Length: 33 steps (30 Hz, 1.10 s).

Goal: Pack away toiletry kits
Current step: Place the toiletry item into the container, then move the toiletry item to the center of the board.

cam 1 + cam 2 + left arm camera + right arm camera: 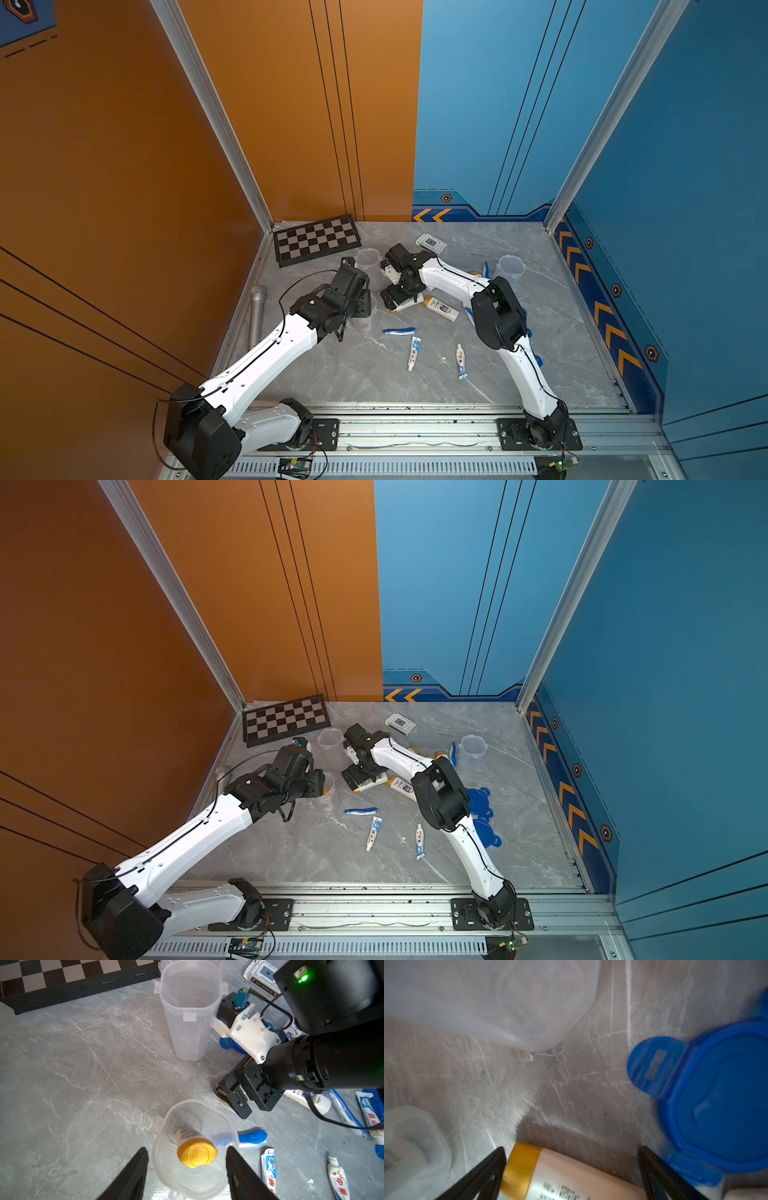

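Inside the near clear cup (226,1124), the left wrist view shows a gold-capped bottle (195,1155), cap up; in a top view the left arm (270,353) covers it. Above the cup the left gripper (186,1147) hangs spread, holding nothing. Bent down over the table, the right gripper (571,1148) straddles a lying bottle (560,1176) with its fingers wide apart, a blue lid (716,1105) just beside.

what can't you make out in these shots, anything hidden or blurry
- Left gripper: its jaws are hidden under its own wrist in both top views; only the left wrist view shows them.
- Blue lids: in a top view mostly behind the right arm; count unclear.
- Bottle at the right gripper: label blurred, body cut off by the right wrist view's edge; contact unclear.
- Flat white box: label print too small in both top views.
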{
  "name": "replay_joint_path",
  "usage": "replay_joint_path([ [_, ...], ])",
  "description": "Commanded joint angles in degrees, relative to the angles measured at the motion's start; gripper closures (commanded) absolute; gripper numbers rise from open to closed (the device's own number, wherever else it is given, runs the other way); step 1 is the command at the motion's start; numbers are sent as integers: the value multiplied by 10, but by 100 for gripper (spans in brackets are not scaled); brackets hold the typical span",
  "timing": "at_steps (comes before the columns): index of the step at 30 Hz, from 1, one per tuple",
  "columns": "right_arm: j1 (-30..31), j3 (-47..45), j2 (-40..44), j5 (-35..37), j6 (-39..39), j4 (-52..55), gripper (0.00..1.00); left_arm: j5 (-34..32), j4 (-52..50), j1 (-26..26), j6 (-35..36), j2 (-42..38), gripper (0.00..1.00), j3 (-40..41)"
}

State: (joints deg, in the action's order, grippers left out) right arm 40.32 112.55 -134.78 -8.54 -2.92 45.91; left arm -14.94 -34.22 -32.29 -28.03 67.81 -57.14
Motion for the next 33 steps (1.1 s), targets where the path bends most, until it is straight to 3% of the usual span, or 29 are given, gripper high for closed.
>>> replay_joint_path([
  [1,3,-43,30,-36,6,22,0,3,-21,7,-11,-12,38,-5],
  [12,16,-163,105,-36,-9,6,1,25,-21,13,-10,-8,37,-35],
  [22,61,-231,113,63,4,1,2,27,-78,28,4,-21,33,-66],
  [33,66,-269,137,62,9,-11,12,53,-112,67,-15,-83,31,-31],
])
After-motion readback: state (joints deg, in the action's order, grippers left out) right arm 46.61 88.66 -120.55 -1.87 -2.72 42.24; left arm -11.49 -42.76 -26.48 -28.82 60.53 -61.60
